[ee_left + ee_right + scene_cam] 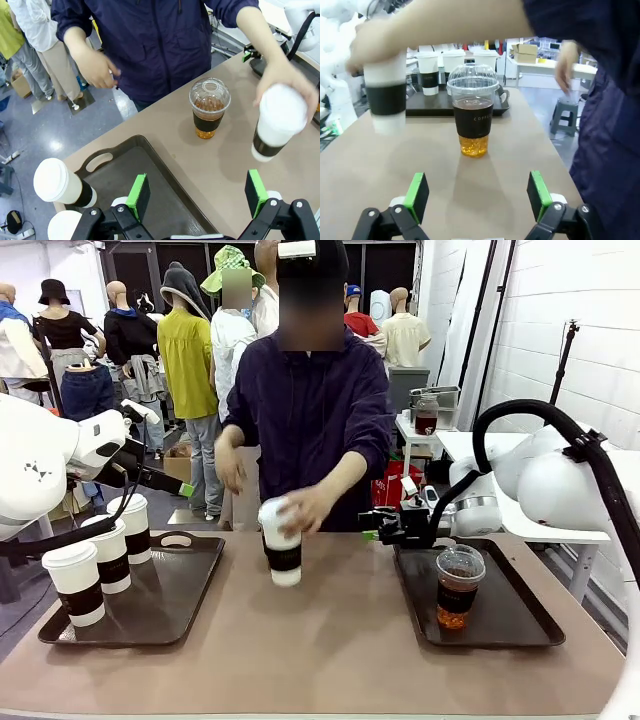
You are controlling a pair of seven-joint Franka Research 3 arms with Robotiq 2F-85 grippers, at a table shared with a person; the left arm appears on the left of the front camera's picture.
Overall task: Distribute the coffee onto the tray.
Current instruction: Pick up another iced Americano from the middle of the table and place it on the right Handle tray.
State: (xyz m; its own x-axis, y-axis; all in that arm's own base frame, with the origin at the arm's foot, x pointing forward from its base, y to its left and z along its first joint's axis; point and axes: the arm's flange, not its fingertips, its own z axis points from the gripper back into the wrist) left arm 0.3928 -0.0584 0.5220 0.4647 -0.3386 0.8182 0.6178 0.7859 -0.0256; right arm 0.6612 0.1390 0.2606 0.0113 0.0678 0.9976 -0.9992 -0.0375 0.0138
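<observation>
Three white coffee cups with dark sleeves (110,553) stand on the left tray (185,590). The person's hand holds another white cup (281,545) (277,125) (385,95), tilted, low over the table's middle. A clear dome-lidded cup (209,107) (472,112) stands on the table near the person. A second clear cup (458,585) stands on the right tray (510,615). My left gripper (180,485) (196,192) hangs open above the left tray's far corner. At the right tray's far left corner my right gripper (375,525) (477,195) is open, facing the clear cup on the table.
The person stands at the far side, one forearm over the table. The left tray's handle (98,161) is near the table's far edge. Bare tabletop (330,650) lies between the two trays. A white side table (430,435) stands behind on the right.
</observation>
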